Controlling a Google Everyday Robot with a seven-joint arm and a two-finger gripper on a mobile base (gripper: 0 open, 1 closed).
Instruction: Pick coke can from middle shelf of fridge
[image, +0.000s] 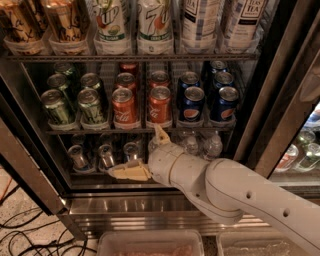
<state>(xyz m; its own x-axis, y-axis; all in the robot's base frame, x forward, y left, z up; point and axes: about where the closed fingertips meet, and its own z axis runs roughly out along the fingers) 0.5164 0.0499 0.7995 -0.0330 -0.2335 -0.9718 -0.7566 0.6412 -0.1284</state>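
Note:
Two lanes of red coke cans stand on the middle shelf (100, 131) of the fridge (150, 205); the front ones are at left (124, 107) and right (160, 106). My gripper (143, 153) is open and empty. It sits just below the shelf's front rail, under the coke lanes. One tan finger (127, 172) points left and the other (161, 134) points up toward the right front coke can without touching it. The white arm comes in from the lower right.
Green cans (57, 107) stand left of the cokes and blue Pepsi cans (192, 104) right. Tall bottles (155, 25) fill the rack above. Small water bottles (102, 155) sit on the rack below, behind my gripper. The door frame (280, 110) is at right, cables (30, 235) on the floor.

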